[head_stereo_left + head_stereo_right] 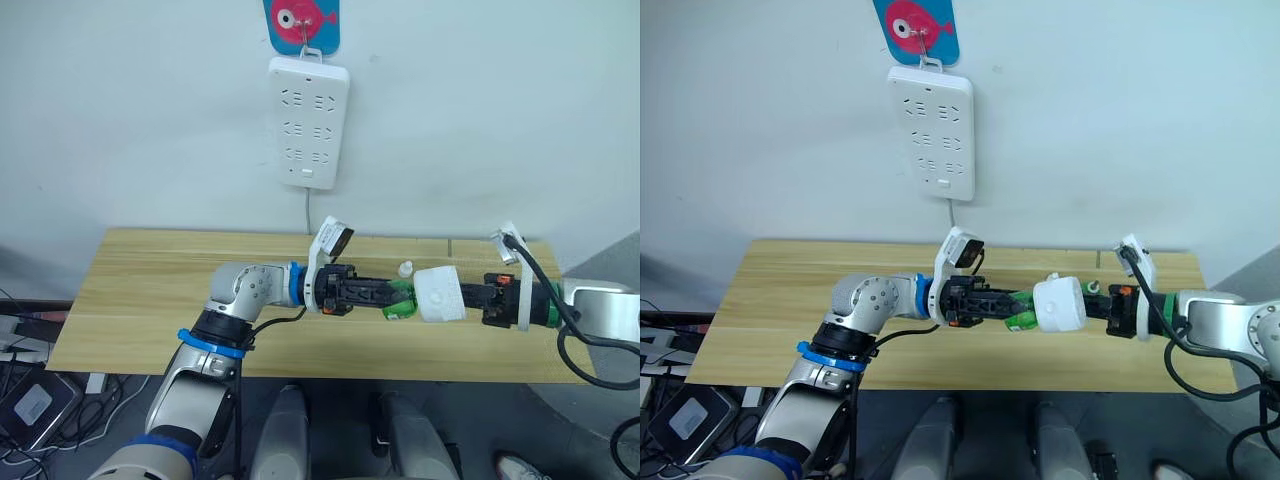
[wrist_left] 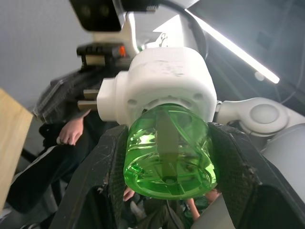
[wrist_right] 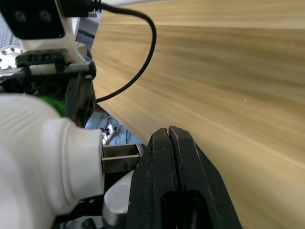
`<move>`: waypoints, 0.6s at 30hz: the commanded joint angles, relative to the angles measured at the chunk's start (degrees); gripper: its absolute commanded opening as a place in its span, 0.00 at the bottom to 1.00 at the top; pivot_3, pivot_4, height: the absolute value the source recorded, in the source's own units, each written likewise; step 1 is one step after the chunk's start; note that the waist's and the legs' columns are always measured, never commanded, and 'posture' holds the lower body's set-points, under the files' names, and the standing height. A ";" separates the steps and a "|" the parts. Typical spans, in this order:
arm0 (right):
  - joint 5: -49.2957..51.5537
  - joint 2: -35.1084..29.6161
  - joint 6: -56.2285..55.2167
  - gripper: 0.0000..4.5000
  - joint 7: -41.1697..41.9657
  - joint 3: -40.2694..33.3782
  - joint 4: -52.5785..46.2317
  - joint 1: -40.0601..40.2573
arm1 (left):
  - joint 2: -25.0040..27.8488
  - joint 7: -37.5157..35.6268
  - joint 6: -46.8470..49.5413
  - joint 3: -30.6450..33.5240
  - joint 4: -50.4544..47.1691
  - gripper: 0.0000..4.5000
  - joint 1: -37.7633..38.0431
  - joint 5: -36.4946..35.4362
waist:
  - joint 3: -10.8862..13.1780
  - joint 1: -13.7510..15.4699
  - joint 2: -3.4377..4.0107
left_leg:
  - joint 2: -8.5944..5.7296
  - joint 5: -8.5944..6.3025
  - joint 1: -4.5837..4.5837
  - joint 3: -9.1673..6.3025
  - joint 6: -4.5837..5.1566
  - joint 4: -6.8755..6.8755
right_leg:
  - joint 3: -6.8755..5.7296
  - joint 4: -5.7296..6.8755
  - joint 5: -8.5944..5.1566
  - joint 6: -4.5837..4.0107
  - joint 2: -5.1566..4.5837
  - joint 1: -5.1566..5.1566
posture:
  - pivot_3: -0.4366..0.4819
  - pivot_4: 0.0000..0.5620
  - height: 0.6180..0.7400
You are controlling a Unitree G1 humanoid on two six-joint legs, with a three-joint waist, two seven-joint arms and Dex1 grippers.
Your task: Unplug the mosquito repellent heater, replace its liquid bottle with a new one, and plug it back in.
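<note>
Over the middle of the wooden worktop (image 1: 150, 300) the two arms meet, and the mosquito repellent heater (image 1: 439, 294) hangs in the air between them, clear of the wood. It is a small white rounded unit lying on its side, with a green liquid bottle (image 1: 402, 303) still seated in the end that faces left. The left gripper (image 1: 385, 296) reaches in from the left, and its jaws are clenched on that green bottle; in the left wrist view the black fingers (image 2: 110, 167) press against either side of the translucent green body (image 2: 167, 155), with the white heater (image 2: 164, 81) beyond it and its two metal prongs (image 2: 88, 98) sticking out sideways. The right gripper (image 1: 478, 295) comes in from the right and meets the heater's other end. In the right wrist view its black fingers (image 3: 174, 181) sit pressed together just beside the prongs (image 3: 121, 158), but I cannot tell whether those jaws are actually grasping the heater or only resting against it. A small white-capped bottle (image 1: 405, 269) stands on the worktop just behind the heater. On the far wall above hangs a long white power strip (image 1: 308, 122), its sockets bare, under a blue and pink fish-shaped hook (image 1: 301, 22). A thin cable (image 1: 307, 210) drops from the strip toward the worktop.
</note>
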 commanded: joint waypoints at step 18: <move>12.54 -6.38 -1.55 0.00 12.21 -2.93 -10.79 5.38 | -1.69 2.86 -3.21 -0.16 2.56 0.50 -0.60 3.03 | 0.00 0.05 0.00 | -0.01 0.00 0.01 -0.01 0.00 0.01 | 0.00 -0.01 0.00 0.01 0.01 0.01 | 0.66 0.48 1.00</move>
